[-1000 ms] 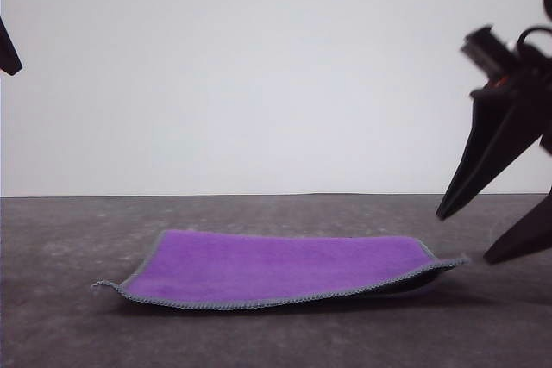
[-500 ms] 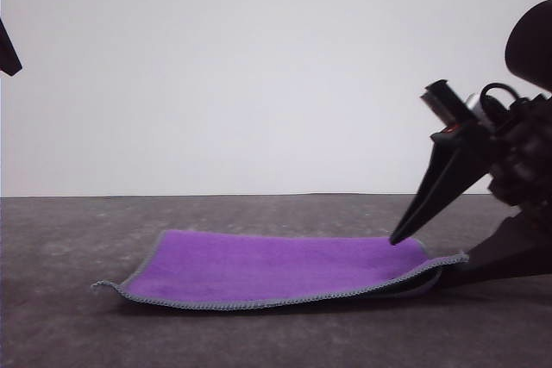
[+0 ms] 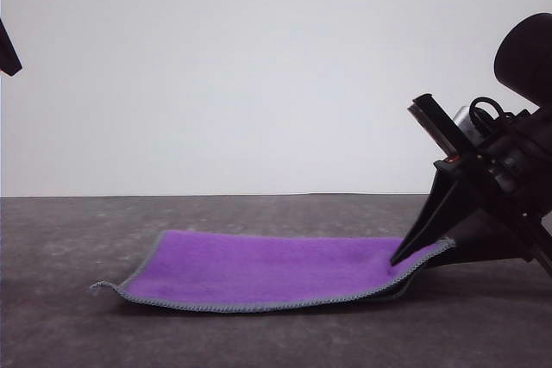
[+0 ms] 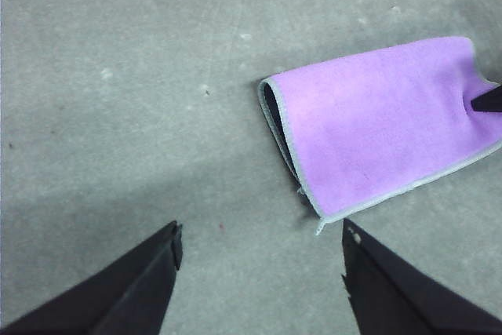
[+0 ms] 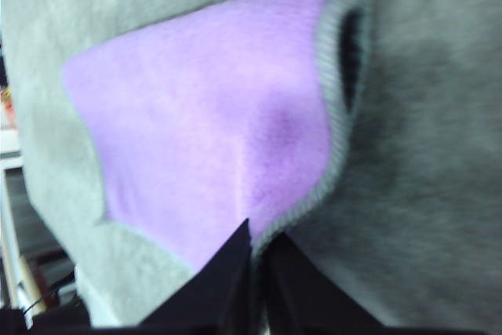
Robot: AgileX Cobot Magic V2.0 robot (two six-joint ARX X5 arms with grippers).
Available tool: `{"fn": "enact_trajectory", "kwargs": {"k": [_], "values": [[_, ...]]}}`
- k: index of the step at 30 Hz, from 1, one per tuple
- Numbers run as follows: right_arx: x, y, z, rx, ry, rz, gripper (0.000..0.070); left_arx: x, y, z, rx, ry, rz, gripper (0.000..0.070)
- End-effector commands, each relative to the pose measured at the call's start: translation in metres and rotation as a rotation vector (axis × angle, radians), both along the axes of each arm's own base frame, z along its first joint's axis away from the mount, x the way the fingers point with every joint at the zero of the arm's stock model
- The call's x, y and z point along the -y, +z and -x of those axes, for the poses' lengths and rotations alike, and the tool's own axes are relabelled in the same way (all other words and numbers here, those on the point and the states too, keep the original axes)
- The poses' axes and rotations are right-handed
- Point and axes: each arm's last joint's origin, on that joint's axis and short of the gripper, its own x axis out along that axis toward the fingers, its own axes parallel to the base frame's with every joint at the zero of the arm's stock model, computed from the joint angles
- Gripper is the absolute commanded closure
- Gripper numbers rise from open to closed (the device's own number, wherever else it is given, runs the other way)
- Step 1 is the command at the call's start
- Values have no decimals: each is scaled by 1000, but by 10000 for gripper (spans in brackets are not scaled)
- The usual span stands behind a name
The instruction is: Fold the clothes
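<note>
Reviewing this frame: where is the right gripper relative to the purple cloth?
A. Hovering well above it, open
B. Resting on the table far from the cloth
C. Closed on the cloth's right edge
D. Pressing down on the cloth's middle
C: the right gripper has its fingers pinched together on the edge of the purple cloth, and in the front view that right edge is lifted off the table.
</note>
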Motion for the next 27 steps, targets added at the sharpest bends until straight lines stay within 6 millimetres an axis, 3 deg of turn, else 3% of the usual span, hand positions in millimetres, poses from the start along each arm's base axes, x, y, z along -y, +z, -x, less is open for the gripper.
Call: {"fn": "enact_trajectory", "kwargs": {"k": [1,15,27], "values": [[-8,9,-4,47,33,-22,700,1,0,-1,5,-8,-8,307],[-78,50,-1,271,213,-62,700,1,0,-1,6,-8,-7,307],[-124,45,-9,312,307,-95,700,1,0,-1,7,-8,-7,307]]}}
